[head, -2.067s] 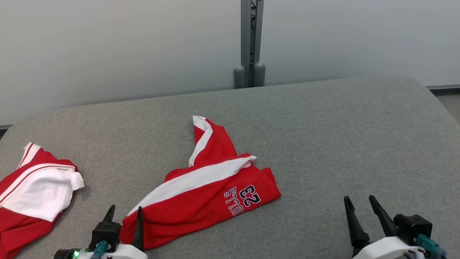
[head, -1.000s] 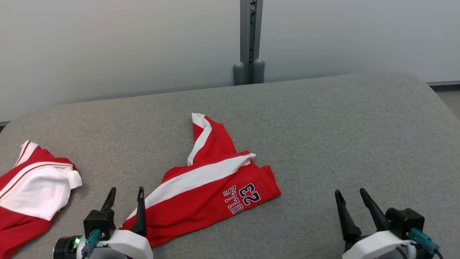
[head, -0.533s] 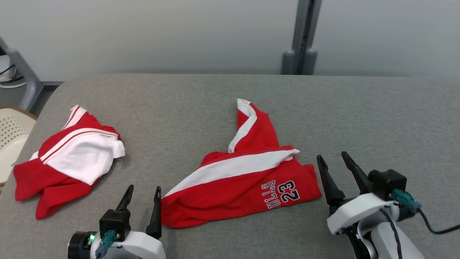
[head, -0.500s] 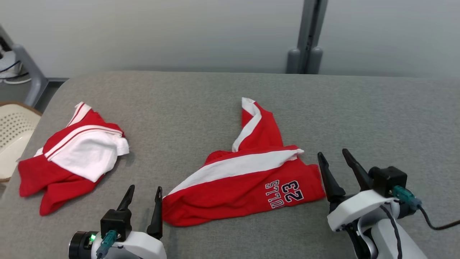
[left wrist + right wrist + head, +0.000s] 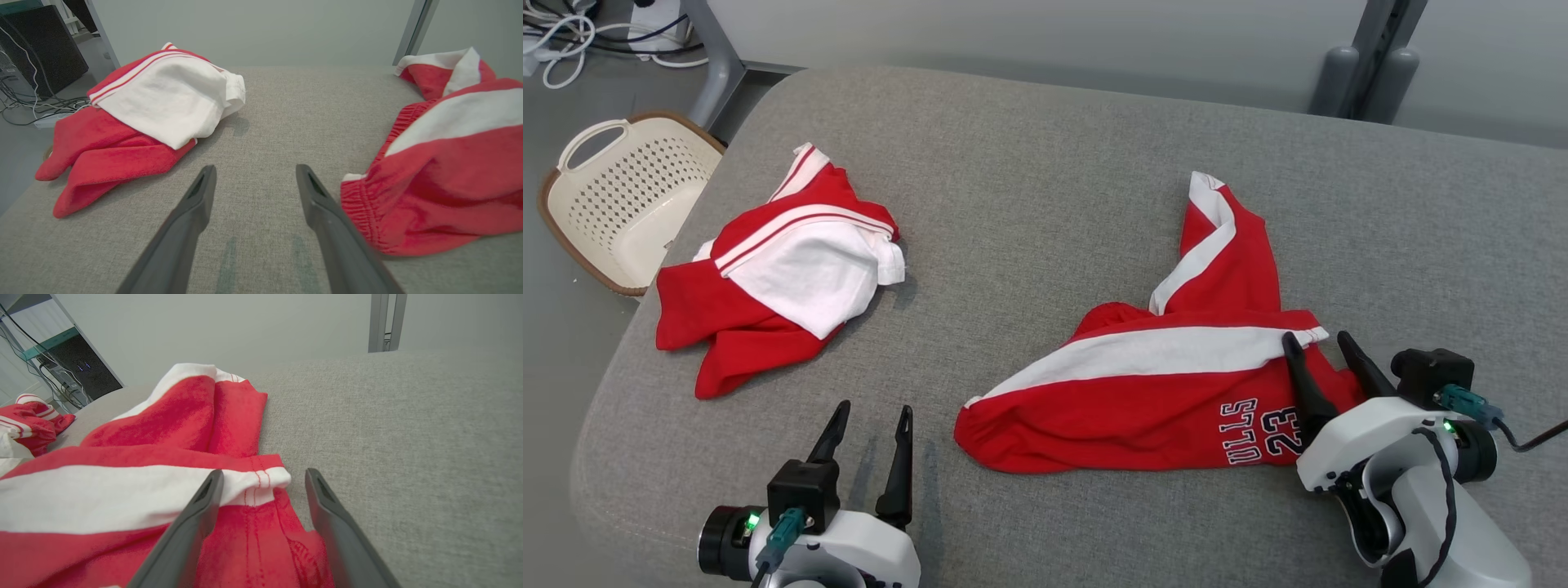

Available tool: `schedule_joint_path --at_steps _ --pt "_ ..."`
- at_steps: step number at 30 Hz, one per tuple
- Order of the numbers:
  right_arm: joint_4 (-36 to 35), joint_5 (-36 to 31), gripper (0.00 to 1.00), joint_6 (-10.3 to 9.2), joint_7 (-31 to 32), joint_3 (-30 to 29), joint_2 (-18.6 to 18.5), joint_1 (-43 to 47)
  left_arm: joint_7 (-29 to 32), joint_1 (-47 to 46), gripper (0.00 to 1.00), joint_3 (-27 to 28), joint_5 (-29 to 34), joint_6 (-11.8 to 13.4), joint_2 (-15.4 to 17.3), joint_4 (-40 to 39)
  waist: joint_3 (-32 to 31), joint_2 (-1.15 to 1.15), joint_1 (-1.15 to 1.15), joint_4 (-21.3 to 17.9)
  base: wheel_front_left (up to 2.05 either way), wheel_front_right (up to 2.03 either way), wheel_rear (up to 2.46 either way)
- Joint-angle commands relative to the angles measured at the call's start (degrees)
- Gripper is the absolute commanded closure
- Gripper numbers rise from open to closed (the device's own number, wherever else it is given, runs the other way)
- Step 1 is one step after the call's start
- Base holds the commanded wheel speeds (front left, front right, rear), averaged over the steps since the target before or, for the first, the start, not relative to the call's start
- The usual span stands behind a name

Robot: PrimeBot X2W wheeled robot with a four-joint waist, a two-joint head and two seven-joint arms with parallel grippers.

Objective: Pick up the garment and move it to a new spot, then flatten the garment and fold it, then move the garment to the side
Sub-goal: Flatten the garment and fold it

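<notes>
The red shorts (image 5: 1143,392) lie crumpled on the grey padded table (image 5: 1045,180), right of centre in the head view, with their long axis running roughly crosswise in front of the robot: the elastic waistband (image 5: 367,192) forms the end toward the robot's left, and the leg hem with the "23" print (image 5: 1278,429) forms the end toward its right, while the other leg is flung up and away toward the far edge. The right gripper (image 5: 1315,339) is the nearer tool. It hangs spread apart directly over that right-hand hem, and in the right wrist view its two fingers straddle the end of the white side stripe (image 5: 265,477) with nothing pinched between them. Whether the tips touch the cloth cannot be told. The left gripper (image 5: 874,408) is likewise spread and empty, poised over bare table with the waistband just beside its right-hand finger, so it would need to shift toward the robot's right to reach the cloth. A second red-and-white garment (image 5: 784,269) sits bunched well apart to the left, near the table's edge, with a cream basket (image 5: 629,204) on the floor beyond it. The pickup looks not yet begun, and a grasp at each end of the shorts seems the likely opening.
</notes>
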Motion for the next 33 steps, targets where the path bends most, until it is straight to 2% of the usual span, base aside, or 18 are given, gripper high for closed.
schedule_joint_path --at_steps 1,6,7,8,9,10,11,17,25,33 --pt "0.5 0.6 0.00 0.01 0.0 0.2 -0.5 -0.8 0.0 -0.9 0.00 -0.2 -0.3 0.4 0.2 -0.4 0.5 0.00 0.00 0.4 0.00 0.00 0.00" --pt "1.2 1.7 0.00 0.01 0.0 1.4 -0.6 -1.3 0.0 -1.4 0.00 -0.8 -1.0 0.8 0.2 -0.5 1.0 0.00 0.00 0.3 0.00 0.00 0.00" --pt "1.1 1.6 0.12 0.01 0.0 1.7 -0.6 -1.4 0.0 -1.5 0.00 -0.9 -1.1 0.9 0.2 -0.5 1.1 0.00 0.00 0.2 0.00 0.00 0.00" --pt "1.1 1.8 0.51 0.01 0.0 2.0 -0.6 -1.5 0.0 -1.6 0.00 -1.0 -1.2 1.0 0.2 -0.6 1.2 0.00 0.00 0.2 0.00 0.00 0.00" --pt "1.1 2.0 0.65 0.01 0.0 2.2 -0.7 -1.6 0.0 -1.7 0.00 -1.1 -1.3 1.0 0.2 -0.6 1.3 0.00 0.00 0.1 0.00 0.00 0.00" --pt "1.1 2.2 0.85 0.01 0.0 2.4 -0.8 -1.6 0.0 -1.8 0.00 -1.2 -1.4 1.0 0.2 -0.7 1.4 0.00 0.00 0.0 0.00 0.00 0.00" --pt "1.1 2.4 1.00 0.01 0.0 2.7 -0.8 -1.6 0.0 -2.0 0.00 -1.2 -1.5 1.1 0.2 -0.7 1.4 0.00 0.00 0.0 0.00 0.00 0.00" --pt "-0.1 3.7 1.00 0.01 0.0 2.6 -1.7 -1.9 0.0 -1.9 0.00 -1.1 -1.5 1.1 0.2 -0.5 1.5 0.00 0.00 -0.5 0.00 0.00 0.00" --pt "-10.0 4.9 1.00 0.01 0.0 -1.6 -2.2 1.9 0.0 -0.5 0.00 -0.7 -1.2 1.0 0.2 0.1 -0.7 0.00 0.00 -2.5 0.00 0.00 0.00" --pt "-21.9 7.8 1.00 0.01 0.0 0.2 -3.8 10.7 0.0 1.8 0.00 0.3 -0.8 0.5 0.2 0.8 -5.1 0.00 0.00 -8.7 0.00 0.00 0.00"
